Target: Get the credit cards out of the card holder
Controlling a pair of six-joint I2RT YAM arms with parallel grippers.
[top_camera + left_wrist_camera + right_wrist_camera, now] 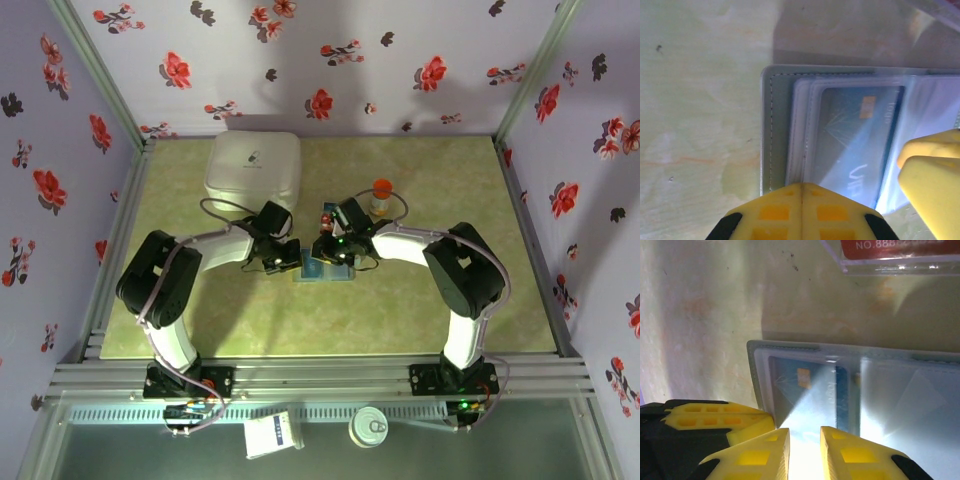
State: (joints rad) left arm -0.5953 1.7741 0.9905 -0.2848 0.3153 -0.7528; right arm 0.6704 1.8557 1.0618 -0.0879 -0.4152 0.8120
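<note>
- My left pincer (802,192) is clenched, its yellow fingertips pressed flat together with nothing between them. The tips sit right at the near edge of the card holder (776,130).
- The card holder lies open and flat near the middle of the table (420,310), between my two pincers. Its grey-teal stitched border faces up, and clear plastic sleeves are spread over it.
- A blue card (855,135) with a small gold chip sits inside the clear sleeve next to that stitched border.
- My right pincer (805,431) hangs over the same sleeves, its fingertips a narrow gap apart. Bright glare off the plastic fills that gap, so I cannot tell whether it is nipping a sleeve or holding nothing.
- From my left wrist I see a yellow finger (935,175) of the right pincer low over the sleeves, just beside my left fingertips.
- A red card (900,250) with white lettering, in a clear cover, lies on the table just past the holder and apart from it.
- A white box (253,170) sits at the far left of the table, beyond my left arm.
- A bottle (381,195) with an orange cap stands upright beyond my right pincer.
</note>
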